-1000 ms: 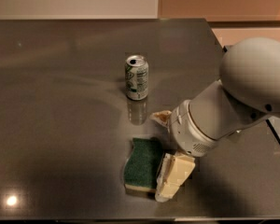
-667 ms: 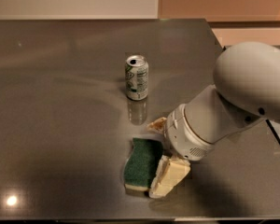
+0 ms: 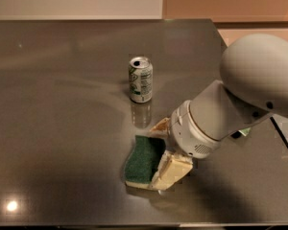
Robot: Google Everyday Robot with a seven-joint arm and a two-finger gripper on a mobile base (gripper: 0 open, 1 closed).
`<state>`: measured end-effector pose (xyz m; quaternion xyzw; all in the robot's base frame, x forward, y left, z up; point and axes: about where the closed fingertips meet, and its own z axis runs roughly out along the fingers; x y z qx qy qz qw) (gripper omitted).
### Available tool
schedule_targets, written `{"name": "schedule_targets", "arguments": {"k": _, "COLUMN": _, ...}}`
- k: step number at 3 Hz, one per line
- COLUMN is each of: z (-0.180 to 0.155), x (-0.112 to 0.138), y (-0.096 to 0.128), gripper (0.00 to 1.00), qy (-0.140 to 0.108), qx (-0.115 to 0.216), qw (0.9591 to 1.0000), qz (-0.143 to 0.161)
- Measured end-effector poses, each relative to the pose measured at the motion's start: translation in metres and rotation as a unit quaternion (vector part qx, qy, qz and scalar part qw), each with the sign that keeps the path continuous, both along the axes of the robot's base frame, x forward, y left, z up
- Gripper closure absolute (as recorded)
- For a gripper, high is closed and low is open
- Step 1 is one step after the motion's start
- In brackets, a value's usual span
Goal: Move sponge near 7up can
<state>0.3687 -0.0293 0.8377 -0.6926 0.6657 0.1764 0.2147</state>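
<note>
Dark tabletop (image 3: 62, 104), gripper (image 3: 158, 155) at sponge (image 3: 141, 159), fingers (image 3: 175, 169) wide apart, lower one against it.

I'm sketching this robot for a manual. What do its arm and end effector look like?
The arm is made of smooth, rounded pale grey shells ending in a cylindrical wrist with small vent holes. The cream-coloured end effector is at the sponge on the dark table.

The gripper (image 3: 158, 153) sits low over the sponge (image 3: 141, 161). Bare table (image 3: 62, 109) lies between the sponge and the 7up can (image 3: 140, 79). The big arm (image 3: 230, 114) blocks the right side; the left is free.
</note>
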Motion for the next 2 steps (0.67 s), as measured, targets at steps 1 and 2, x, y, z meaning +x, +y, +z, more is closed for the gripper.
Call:
{"name": "schedule_targets", "arguments": {"k": 1, "z": 0.014, "x": 0.027, "y": -0.01, "gripper": 0.88, "qy": -0.019, "qx": -0.006, "qw": 0.9994, "qz": -0.028}}
{"name": "schedule_targets", "arguments": {"k": 2, "z": 0.023, "x": 0.063, "y": -0.02, "gripper": 1.0, "qy": -0.04, "qx": -0.009, "qw": 0.9974, "qz": -0.06}}
